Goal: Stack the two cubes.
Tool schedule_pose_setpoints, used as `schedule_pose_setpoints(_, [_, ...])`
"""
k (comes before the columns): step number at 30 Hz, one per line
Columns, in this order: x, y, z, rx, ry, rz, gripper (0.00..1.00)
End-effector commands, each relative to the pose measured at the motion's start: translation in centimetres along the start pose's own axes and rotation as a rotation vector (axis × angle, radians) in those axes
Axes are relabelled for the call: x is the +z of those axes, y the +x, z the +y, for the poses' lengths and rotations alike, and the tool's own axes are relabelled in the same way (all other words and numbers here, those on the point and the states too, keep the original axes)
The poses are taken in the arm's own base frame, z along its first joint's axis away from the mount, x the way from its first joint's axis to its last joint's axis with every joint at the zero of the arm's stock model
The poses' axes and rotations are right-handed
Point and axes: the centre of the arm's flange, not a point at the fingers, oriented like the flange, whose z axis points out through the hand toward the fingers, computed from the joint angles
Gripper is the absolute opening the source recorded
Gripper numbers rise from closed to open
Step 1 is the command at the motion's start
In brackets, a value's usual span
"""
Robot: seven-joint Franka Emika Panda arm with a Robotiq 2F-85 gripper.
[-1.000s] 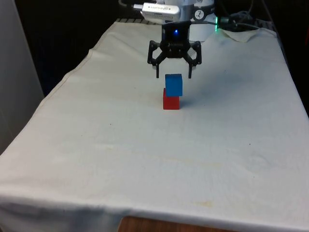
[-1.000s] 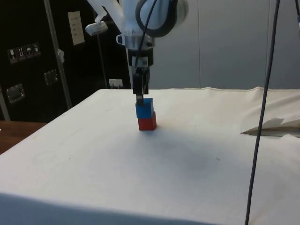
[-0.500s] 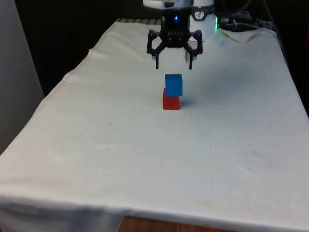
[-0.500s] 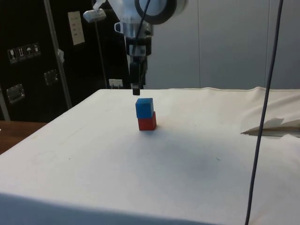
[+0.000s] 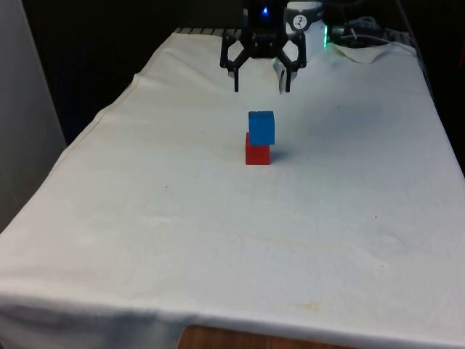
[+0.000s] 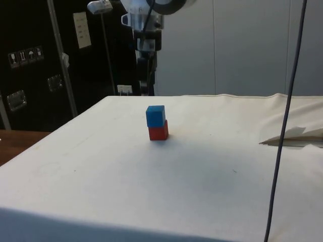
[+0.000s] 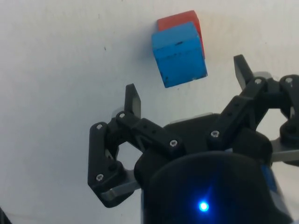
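Observation:
A blue cube (image 5: 261,127) rests on top of a red cube (image 5: 257,154) near the middle of the white-clothed table, the two standing free as a small stack. From the side the blue cube (image 6: 155,115) sits squarely over the red cube (image 6: 158,132). My gripper (image 5: 261,90) hangs open well above the stack, with nothing between its fingers. In the wrist view the blue cube (image 7: 179,55) covers most of the red cube (image 7: 180,21), and the gripper (image 7: 188,83) is spread wide above them.
The white cloth (image 5: 218,233) spreads broadly around the stack. Cables and crumpled cloth (image 5: 363,43) lie at the far end on the front view's right. A thin cable (image 6: 282,126) hangs down in the side view.
The gripper has risen from just above the blue cube to well above it, staying open. The stack has not moved.

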Motion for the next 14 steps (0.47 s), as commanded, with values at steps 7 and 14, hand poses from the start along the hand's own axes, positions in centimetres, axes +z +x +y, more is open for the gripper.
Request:
schedule_pose_setpoints(7, [-0.8,0.4,0.1,0.0,0.005,-0.025,1.0])
schedule_pose_setpoints(14, [-1.5,0.8,0.2,0.001,0.008,-0.023,1.0])
